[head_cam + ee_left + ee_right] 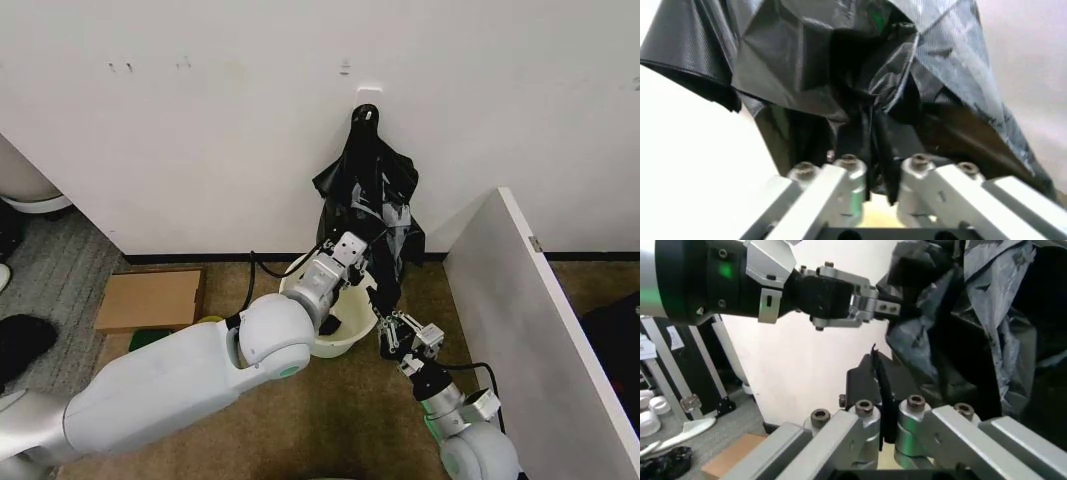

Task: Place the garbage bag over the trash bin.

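The garbage bag, glossy, black and crinkled, drapes down the white wall, and its lower end reaches the trash bin. The bin is a cream-white bucket standing on the floor right under it. My left gripper is above the bin's rim, shut on a fold of the bag; the left wrist view shows the film pinched between the fingers of that gripper. My right gripper is beside the bin's right edge, shut on a thin strip of the bag. The left gripper also appears in the right wrist view.
The bag's top runs up to a black loop on a wall hook. A white partition panel stands close on the right. A flat cardboard box lies on the brown carpet to the left, and a dark shoe is at the far left.
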### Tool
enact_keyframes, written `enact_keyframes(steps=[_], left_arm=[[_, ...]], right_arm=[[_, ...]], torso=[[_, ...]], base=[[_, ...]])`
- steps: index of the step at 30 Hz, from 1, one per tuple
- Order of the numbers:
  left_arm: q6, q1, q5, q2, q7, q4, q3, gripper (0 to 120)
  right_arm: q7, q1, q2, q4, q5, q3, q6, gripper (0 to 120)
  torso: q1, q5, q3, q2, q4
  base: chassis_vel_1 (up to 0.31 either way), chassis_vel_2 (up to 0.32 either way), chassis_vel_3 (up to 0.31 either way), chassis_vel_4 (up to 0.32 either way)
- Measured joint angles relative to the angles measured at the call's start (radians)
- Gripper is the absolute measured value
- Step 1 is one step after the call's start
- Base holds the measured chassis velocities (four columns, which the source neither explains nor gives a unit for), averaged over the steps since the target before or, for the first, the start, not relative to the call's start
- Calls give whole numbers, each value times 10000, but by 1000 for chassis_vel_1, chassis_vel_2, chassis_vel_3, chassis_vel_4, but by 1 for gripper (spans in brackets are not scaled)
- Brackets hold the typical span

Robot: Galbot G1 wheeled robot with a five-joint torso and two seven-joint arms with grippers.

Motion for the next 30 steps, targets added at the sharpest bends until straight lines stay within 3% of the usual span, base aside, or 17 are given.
enact_keyframes(steps=[1, 9, 16, 27, 30], left_arm=[[-138, 61, 18, 23, -20, 0, -61, 0], [-1454, 941, 378, 418, -27, -155, -600, 0], [-2741, 2348, 834, 777, 163, -371, -1486, 0], [-3085, 3410, 1177, 982, 213, -494, -2348, 0], [-3177, 3608, 1185, 1046, 313, -599, -2587, 0]], right_arm=[[2, 0, -3, 0, 0, -4, 0, 0], [12, -43, -62, 85, -6, -25, -39, 0], [-326, -536, -420, 502, -53, 191, 88, 26], [-434, -1011, -1053, 1131, 694, 1173, -1, 61], [-102, -796, -1214, 1268, 1055, 1190, -258, 78]], torso=[[0, 0, 0, 0, 0], [0, 0, 0, 0, 0], [0, -1, -1, 0, 1], [0, 0, -1, 0, -1], [0, 1, -1, 0, 1]], base=[[0, 0, 0, 0], [0, 0, 0, 0], [0, 0, 0, 0], [0, 0, 0, 0], [0, 0, 0, 0]])
